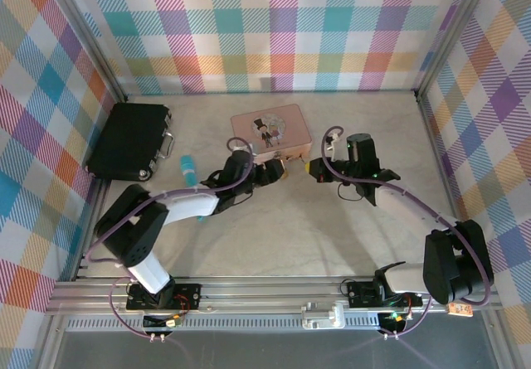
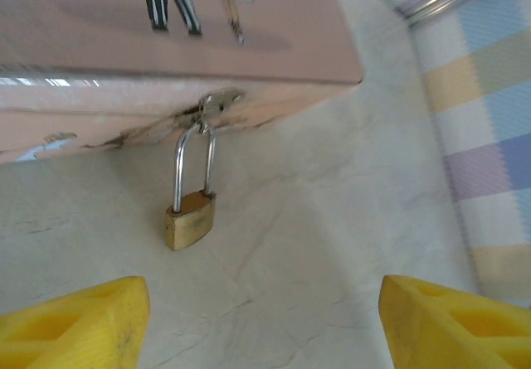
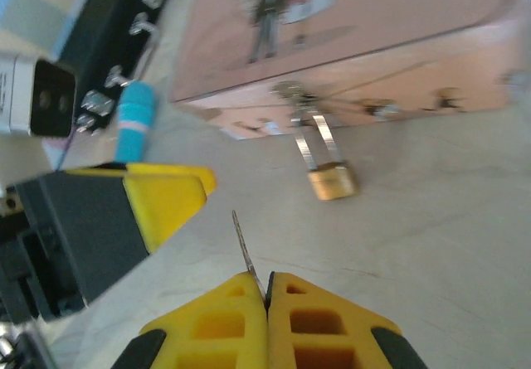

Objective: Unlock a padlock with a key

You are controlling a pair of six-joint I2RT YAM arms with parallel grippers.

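Observation:
The small brass padlock (image 2: 189,220) lies on the table, its silvery shackle (image 2: 192,160) hooked through the hasp on the front of the pink tin box (image 2: 249,54). My left gripper (image 2: 265,327) is open just in front of it, the padlock lying ahead of its left finger (image 2: 79,323). My right gripper (image 3: 267,290) is shut on a thin metal key (image 3: 246,249) whose blade points up toward the padlock (image 3: 332,181), a short way off. From above, the left gripper (image 1: 274,172) and the right gripper (image 1: 315,168) face each other before the box (image 1: 270,128).
A black case (image 1: 129,141) lies at the back left, with a small cyan cylinder (image 1: 189,168) beside my left arm. Plaid walls enclose the table on three sides. In the right wrist view, the left gripper's yellow finger (image 3: 166,199) sits close on the left.

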